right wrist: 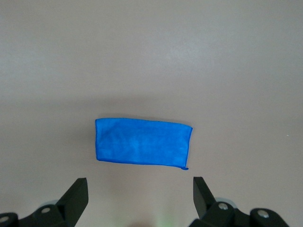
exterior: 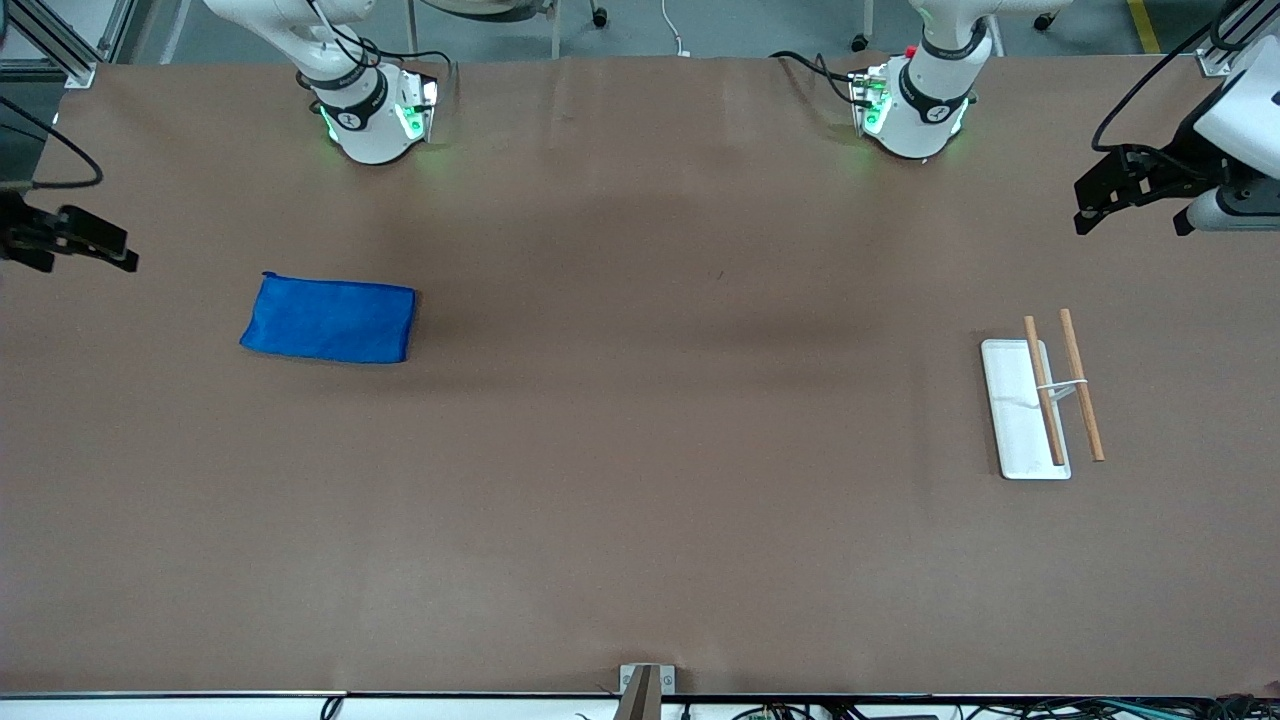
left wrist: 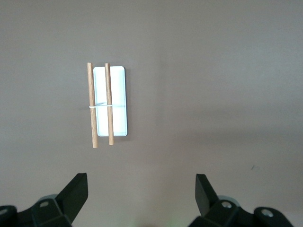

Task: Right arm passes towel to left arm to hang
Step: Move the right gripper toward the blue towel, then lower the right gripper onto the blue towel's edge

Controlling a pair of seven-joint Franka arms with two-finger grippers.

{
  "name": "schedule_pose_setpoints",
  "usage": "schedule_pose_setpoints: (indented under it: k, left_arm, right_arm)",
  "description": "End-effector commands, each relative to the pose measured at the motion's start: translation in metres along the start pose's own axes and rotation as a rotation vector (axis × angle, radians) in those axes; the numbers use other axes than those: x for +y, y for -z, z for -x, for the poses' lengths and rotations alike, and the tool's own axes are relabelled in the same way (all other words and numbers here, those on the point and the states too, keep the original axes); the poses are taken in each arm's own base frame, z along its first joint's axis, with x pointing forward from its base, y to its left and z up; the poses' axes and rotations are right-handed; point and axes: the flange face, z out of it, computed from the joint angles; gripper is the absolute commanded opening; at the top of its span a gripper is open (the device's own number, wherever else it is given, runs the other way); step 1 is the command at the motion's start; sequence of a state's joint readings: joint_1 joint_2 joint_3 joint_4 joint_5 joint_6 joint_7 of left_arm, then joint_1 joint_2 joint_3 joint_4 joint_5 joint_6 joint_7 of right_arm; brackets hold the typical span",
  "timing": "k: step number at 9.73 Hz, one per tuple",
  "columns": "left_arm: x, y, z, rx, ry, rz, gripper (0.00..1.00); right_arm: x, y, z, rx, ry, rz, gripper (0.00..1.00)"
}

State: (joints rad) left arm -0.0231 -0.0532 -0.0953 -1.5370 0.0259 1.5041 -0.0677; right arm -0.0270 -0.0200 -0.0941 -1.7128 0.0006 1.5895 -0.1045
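Right wrist view shows the right gripper (right wrist: 137,198) spread wide above the towel (right wrist: 142,147), which lies flat and untouched; soft and light, it looks best pinched at a folded edge. The left gripper (left wrist: 141,196) waits, fingers apart, over bare table near the rack (left wrist: 106,105).

A brown table (exterior: 640,480) fills nearly the whole front view, its surface matte with soft shadows across the middle. Along its top edge shows grey floor (exterior: 750,25) with chair castors (exterior: 600,17), a yellow line (exterior: 1145,25) and aluminium framing (exterior: 60,45) at the corner.
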Motion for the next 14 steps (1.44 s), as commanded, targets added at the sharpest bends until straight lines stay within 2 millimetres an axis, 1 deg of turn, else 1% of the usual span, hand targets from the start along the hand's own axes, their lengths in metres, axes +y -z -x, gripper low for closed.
schedule_pose_setpoints:
  k: [1,3,4,5,7,8,9,11,12,14]
  left_arm:
    - [0.002,-0.018,-0.008,-0.047,-0.022,-0.005,1.00]
    - [0.002,-0.019,-0.010,-0.046,-0.022,-0.004,1.00]
    - [0.002,-0.019,-0.010,-0.044,-0.022,-0.004,1.00]
    - [0.002,-0.020,-0.011,-0.043,-0.022,-0.002,1.00]
    - [0.002,-0.020,-0.011,-0.041,-0.022,-0.002,1.00]
    - [0.003,-0.020,-0.011,-0.043,-0.024,-0.002,1.00]
    - [0.003,-0.021,-0.011,-0.044,-0.024,-0.002,1.00]
    - [0.002,-0.018,-0.010,-0.041,-0.024,-0.002,1.00]
    - [0.002,-0.019,-0.010,-0.043,-0.022,-0.003,1.00]
    - [0.000,-0.017,-0.009,-0.040,-0.020,-0.004,1.00]
  right_arm:
    - [0.003,-0.051,0.015,-0.009,-0.004,-0.017,0.98]
    - [0.004,-0.109,0.021,0.000,-0.009,-0.017,0.97]
    - [0.012,-0.139,0.025,0.013,-0.024,-0.017,0.97]
    - [0.011,-0.165,0.028,0.020,-0.025,-0.015,0.97]
    - [0.009,-0.220,0.042,0.047,-0.024,-0.009,0.96]
    - [0.007,-0.248,0.053,0.067,-0.023,-0.006,0.96]
    - [0.004,-0.272,0.060,0.076,-0.019,-0.002,0.96]
    - [0.001,-0.330,0.073,0.094,-0.016,0.009,0.96]
    - [-0.001,-0.350,0.076,0.081,-0.012,0.012,0.95]
    - [-0.002,-0.381,0.081,0.072,-0.009,0.018,0.93]
